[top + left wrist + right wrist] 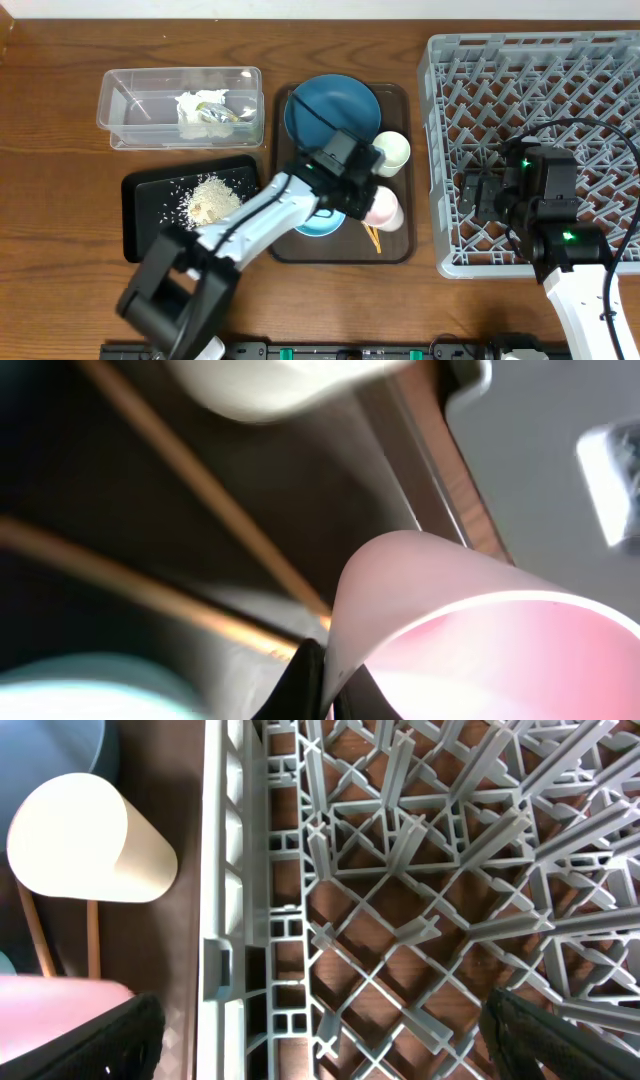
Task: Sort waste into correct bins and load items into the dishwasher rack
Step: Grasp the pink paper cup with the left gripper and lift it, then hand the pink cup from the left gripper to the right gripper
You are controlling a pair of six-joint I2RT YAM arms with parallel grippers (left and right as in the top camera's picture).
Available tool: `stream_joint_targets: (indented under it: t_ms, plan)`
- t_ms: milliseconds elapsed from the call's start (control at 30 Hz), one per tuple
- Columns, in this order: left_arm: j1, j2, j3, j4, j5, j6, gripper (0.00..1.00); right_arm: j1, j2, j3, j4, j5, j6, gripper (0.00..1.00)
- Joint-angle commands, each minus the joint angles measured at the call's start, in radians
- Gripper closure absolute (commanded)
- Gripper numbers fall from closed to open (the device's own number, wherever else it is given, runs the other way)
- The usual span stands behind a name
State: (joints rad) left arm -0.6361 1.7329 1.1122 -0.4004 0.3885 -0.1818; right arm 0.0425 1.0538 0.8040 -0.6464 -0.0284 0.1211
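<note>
On the near end of the brown tray (300,250), straight ahead of me, two thin wooden chopsticks (372,238) lie side by side. The light-blue bowl (318,225) sits at their 10 o'clock, partly hidden under my left arm. Just beyond the chopsticks, at the tray's right edge, my left gripper (328,685) is closed on the pink cup (470,630). It pinches the thin wall at the rim, with one finger outside and one inside. I cannot tell whether the cup rests on the tray or is lifted off it. At 3 o'clock from the cup stands the dishwasher rack (600,120), a large grey crate with a lattice of upright pegs. My right gripper (330,1050) hangs over the rack's near left part with its fingers spread wide, holding nothing. At 12 o'clock from the pink cup, close beside it, the pale-green cup (392,150) stands on the tray. At 9 o'clock from the brown tray sits the shallow black tray (140,225), holding a heap of whitish rice (212,197). Farther out, on the far half of the brown tray, is the dark-blue dish (332,108). Farthest off, at 12 o'clock from the black tray, the clear tub (125,105) holds the crumpled white napkin (203,112) with its yellow-green scrap.
</note>
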Motion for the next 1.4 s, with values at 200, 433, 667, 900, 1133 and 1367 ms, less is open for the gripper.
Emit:
stream_joint_targets:
  t_ms: [200,433,667,900,1133,1367]
  plan:
    - [0.256,-0.22,0.017,0.022,0.215,-0.247,0.94,0.004,0.002,0.021,0.039,-0.079,-0.037,0.01]
    - [0.396,-0.153,0.016,0.19,0.702,-0.335,0.94,0.005,0.064,0.018,0.09,-0.737,-0.348,0.01]
    - [0.399,-0.063,0.016,0.342,0.954,-0.401,0.94,0.005,0.196,0.018,0.139,-1.049,-0.457,0.01]
    - [0.371,-0.042,0.016,0.342,0.984,-0.404,0.94,0.02,0.3,0.018,0.327,-1.175,-0.458,0.02]
    - [0.339,-0.042,0.016,0.342,0.985,-0.406,0.94,0.064,0.33,0.018,0.548,-1.215,-0.39,0.02]
    - [0.319,-0.042,0.016,0.342,0.988,-0.414,0.94,0.098,0.33,0.018,0.742,-1.22,-0.311,0.07]
